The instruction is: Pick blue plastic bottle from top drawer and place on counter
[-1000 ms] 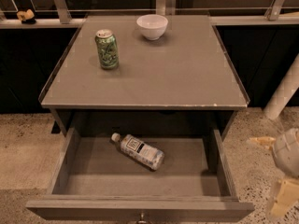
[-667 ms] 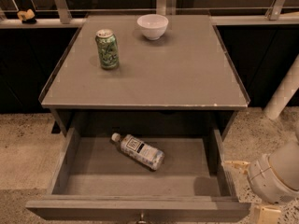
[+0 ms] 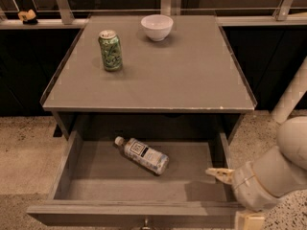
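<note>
The blue plastic bottle point(image 3: 142, 155) lies on its side in the middle of the open top drawer point(image 3: 72, 169), white cap pointing back-left and label facing up. The counter point(image 3: 187, 75) tops the cabinet above the drawer. My gripper point(image 3: 232, 198) is at the lower right, over the drawer's right front corner. It is to the right of the bottle and well apart from it. It is open and empty, with one pale fingertip point(image 3: 217, 173) reaching over the drawer's right side and the other point(image 3: 248, 221) near the bottom edge of the view.
A green drink can point(image 3: 110, 50) stands upright at the counter's back left. A white bowl point(image 3: 157, 27) sits at the counter's back middle. The drawer's knob point(image 3: 145, 223) shows at the bottom edge. Speckled floor lies on both sides, and a white post point(image 3: 290, 99) stands at the right.
My arm has moved left and down from the lower right corner. The gripper now reaches over the drawer's right side. The bottle, can and bowl have not moved.
</note>
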Controlling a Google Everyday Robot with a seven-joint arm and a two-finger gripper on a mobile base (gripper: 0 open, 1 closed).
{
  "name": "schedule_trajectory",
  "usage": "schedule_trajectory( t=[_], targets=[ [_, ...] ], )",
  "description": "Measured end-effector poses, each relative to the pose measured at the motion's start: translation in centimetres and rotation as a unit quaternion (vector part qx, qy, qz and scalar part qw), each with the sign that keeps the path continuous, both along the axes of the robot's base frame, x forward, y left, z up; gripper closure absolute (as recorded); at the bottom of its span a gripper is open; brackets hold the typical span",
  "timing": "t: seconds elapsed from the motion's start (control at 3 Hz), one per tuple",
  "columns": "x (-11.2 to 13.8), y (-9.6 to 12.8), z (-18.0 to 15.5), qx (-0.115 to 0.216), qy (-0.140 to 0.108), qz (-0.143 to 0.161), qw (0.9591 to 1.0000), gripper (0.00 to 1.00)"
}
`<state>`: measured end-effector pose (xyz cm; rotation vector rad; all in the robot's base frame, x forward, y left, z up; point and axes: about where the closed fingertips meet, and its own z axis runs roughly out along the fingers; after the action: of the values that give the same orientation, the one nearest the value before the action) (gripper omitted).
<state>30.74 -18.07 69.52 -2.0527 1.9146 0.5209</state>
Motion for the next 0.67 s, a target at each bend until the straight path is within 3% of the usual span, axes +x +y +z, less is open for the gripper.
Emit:
schedule_trajectory(
  t=[0.33, 0.67],
  targets=[
    [1.06, 7.25, -1.23, 0.041, -0.013, 0.024, 0.9988, 0.00],
    [1.06, 7.25, -1.23, 0.041, -0.013, 0.024, 0.9988, 0.00]
  ],
)
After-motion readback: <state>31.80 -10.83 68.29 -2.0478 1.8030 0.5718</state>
